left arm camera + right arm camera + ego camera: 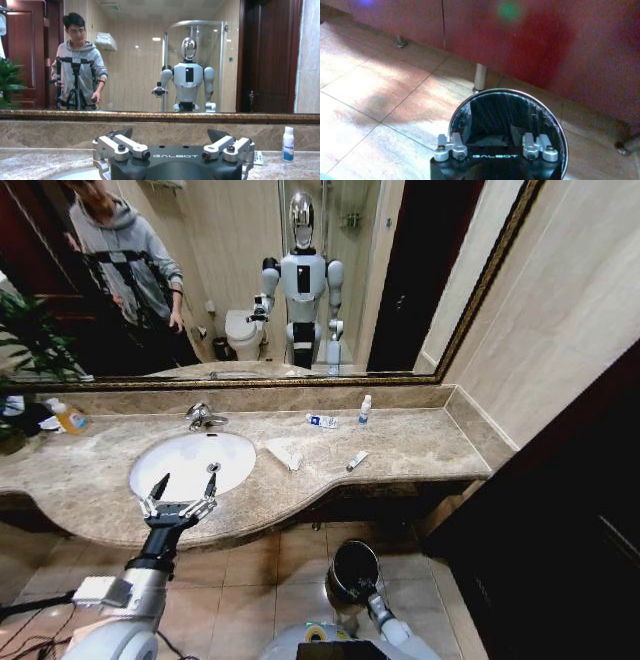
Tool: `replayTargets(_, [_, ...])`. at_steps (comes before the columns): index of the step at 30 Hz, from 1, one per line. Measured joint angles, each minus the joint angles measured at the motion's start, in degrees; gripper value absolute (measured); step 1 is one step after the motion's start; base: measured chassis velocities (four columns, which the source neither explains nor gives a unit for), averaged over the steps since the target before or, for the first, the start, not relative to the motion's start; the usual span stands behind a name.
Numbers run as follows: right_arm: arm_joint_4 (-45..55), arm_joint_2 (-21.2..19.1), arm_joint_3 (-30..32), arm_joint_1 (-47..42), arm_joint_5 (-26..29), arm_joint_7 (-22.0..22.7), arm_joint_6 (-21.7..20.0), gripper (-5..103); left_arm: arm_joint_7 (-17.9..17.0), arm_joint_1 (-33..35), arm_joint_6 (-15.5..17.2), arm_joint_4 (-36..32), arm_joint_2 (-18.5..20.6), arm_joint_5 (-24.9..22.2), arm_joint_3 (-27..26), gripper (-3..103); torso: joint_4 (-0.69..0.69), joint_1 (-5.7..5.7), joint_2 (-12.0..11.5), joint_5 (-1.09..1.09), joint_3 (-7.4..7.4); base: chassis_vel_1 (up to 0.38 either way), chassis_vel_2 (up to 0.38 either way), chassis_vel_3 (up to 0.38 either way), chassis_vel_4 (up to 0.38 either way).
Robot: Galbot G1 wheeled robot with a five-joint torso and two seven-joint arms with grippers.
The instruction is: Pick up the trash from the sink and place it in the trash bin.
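The left gripper hangs released, jaws spread, over the counter's near edge by the sink, probably ready to reach for litter. The tissue, tube, bottle and sachet lie on the counter right of the sink. The right gripper is letting go of the bin's rim, and the bin stands on the floor, within reach.

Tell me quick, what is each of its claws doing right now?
Left gripper: open, holding nothing, over the front edge of the sink.
Right gripper: opening, letting go of the trash bin, which stands on the floor.
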Motion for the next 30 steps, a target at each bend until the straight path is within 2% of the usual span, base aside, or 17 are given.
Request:
replayTargets(3, [0.2,-0.1,0.0,-0.2,0.1,0.1,0.1,77,0.0,0.0,0.0,0.0,0.0,0.0,0.0,100,0.0,0.0,0.0,0.0,0.0,0.0,0.0,0.0,0.0])
replayTargets(5, [0.3,-0.2,0.0,-0.3,0.1,0.1,0.1,77,0.0,0.0,0.0,0.0,0.0,0.0,0.0,100,0.0,0.0,0.0,0.0,0.0,0.0,0.0,0.0,0.0])
replayTargets(7, [0.5,-0.2,0.0,-0.4,0.1,0.2,0.1,88,0.0,0.0,0.0,0.0,0.0,0.0,0.0,100,0.0,0.0,0.0,0.0,0.0,0.0,0.0,0.0,0.0])
replayTargets(8, [0.5,-0.2,0.0,-0.4,0.1,0.2,0.1,88,0.0,0.0,0.0,0.0,0.0,0.0,0.0,100,0.0,0.0,0.0,0.0,0.0,0.0,0.0,0.0,0.0])
replayTargets(10, [0.5,-0.2,0.1,-0.4,0.2,0.3,0.1,96,0.0,0.0,0.0,0.0,0.0,0.0,0.0,100,0.0,0.0,0.0,0.0,0.0,0.0,0.0,0.0,0.0])
replayTargets(22, [4.3,-1.3,0.0,-2.0,0.5,0.6,1.0,98,0.0,0.0,0.0,0.0,0.0,0.0,0.0,100,0.0,0.0,0.0,0.02,0.0,0.0,0.0,0.0,0.0])
replayTargets(24, [10.5,-3.3,-0.2,-4.7,1.9,1.2,2.3,99,0.0,0.0,0.0,0.0,0.0,0.0,0.0,100,0.0,0.0,0.0,0.01,0.0,0.0,0.0,0.0,0.0])
replayTargets(26, [12.2,-4.0,-0.2,-5.4,2.4,1.4,2.5,100,0.0,0.0,0.0,0.0,0.0,0.0,0.0,100,0.0,0.0,0.0,0.02,0.0,0.0,0.0,0.0,0.0])
replayTargets(28, [19.5,-7.9,0.0,-9.1,3.1,2.4,4.4,100,0.0,0.0,0.0,0.0,0.0,0.0,0.0,100,0.0,0.0,0.0,0.02,0.0,0.0,0.0,0.0,0.0])
replayTargets(30, [22.2,-9.1,0.2,-10.4,3.5,2.6,4.5,100,0.0,0.0,0.0,0.0,0.0,0.0,0.0,100,-0.01,0.0,0.0,0.03,0.0,0.0,0.0,0.0,0.0])
